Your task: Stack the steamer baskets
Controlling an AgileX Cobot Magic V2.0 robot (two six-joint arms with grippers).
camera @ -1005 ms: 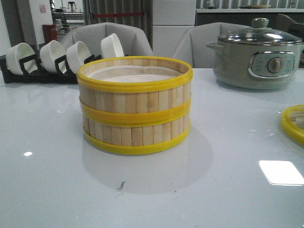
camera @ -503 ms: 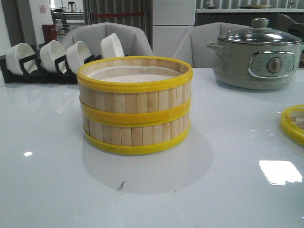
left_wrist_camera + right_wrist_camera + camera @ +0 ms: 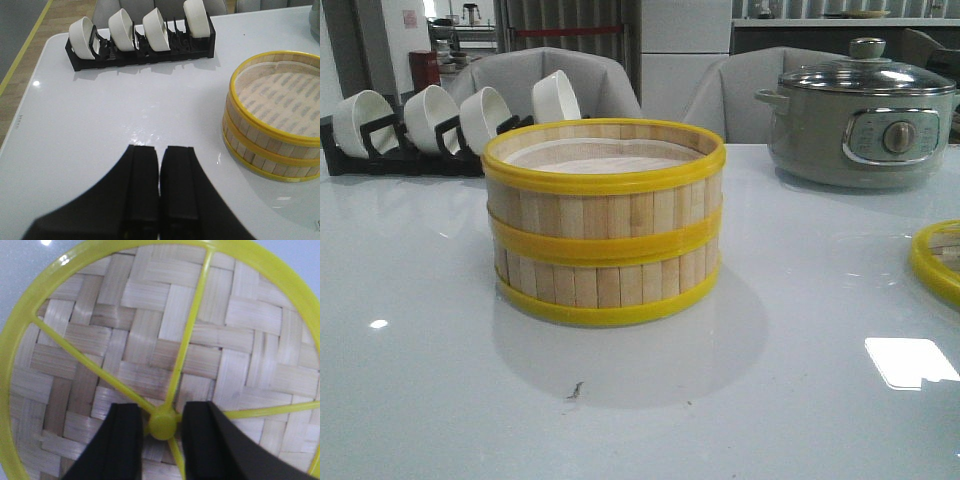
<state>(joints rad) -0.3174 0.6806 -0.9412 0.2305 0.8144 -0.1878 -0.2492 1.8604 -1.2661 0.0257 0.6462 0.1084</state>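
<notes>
Two steamer baskets [image 3: 605, 225] stand stacked at the table's middle, open on top; the stack also shows in the left wrist view [image 3: 275, 115]. The woven yellow-rimmed lid [image 3: 938, 262] lies flat at the table's right edge, mostly cut off in the front view. In the right wrist view the lid [image 3: 150, 340] fills the picture. My right gripper [image 3: 162, 422] is open, its jaws straddling the lid's yellow centre knob [image 3: 162, 427] with narrow gaps on both sides. My left gripper [image 3: 159, 150] is shut and empty, above bare table left of the stack.
A grey-green electric pot [image 3: 865, 115] with a glass lid stands at the back right. A black rack of white bowls [image 3: 420, 120] stands at the back left, also in the left wrist view [image 3: 140, 35]. The table's left edge [image 3: 20, 125] drops to the floor.
The baskets and lid have not moved. The bright light reflection on the table at the front right has changed shape, with a dark notch at its lower edge.
</notes>
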